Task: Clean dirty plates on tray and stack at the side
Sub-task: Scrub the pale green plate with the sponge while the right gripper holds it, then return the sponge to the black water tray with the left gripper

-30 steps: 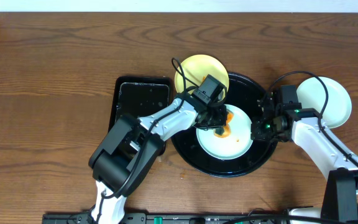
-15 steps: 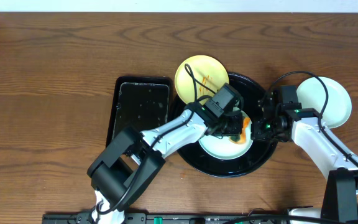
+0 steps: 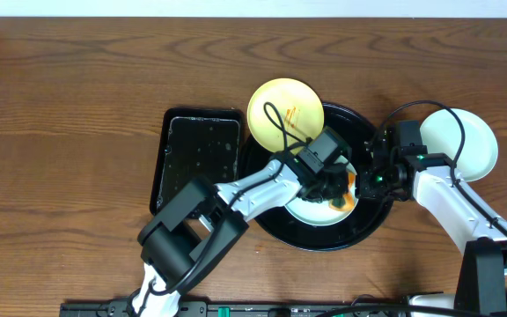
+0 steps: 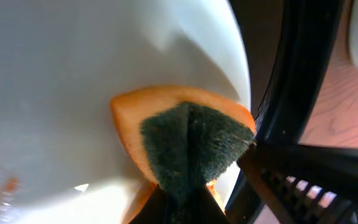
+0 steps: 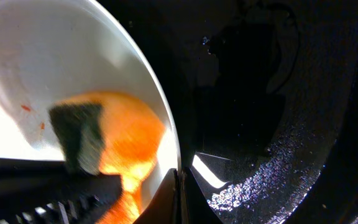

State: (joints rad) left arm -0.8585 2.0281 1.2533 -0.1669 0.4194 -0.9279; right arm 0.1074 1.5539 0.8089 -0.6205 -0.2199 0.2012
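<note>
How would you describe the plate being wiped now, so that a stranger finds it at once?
Find the large round black tray near the middle of the table. The pale mint plate lies inside it, under the left gripper with its orange sponge. The yellow plate sits at the tray's far rim, and the other pale plate sits outside the tray.

The small round plastic plate (image 4: pixel 73 93) is pale mint-white, flecked with orange-red. The glossy round tray (image 3: pixel 324 239) is black. The soft sponge (image 4: pixel 188 140) is orange with a dark green face. The round pale yellow plastic plate (image 3: pixel 302 97) carries orange-red streaks. The wooden table (image 3: pixel 77 106) is grained brown.
</note>
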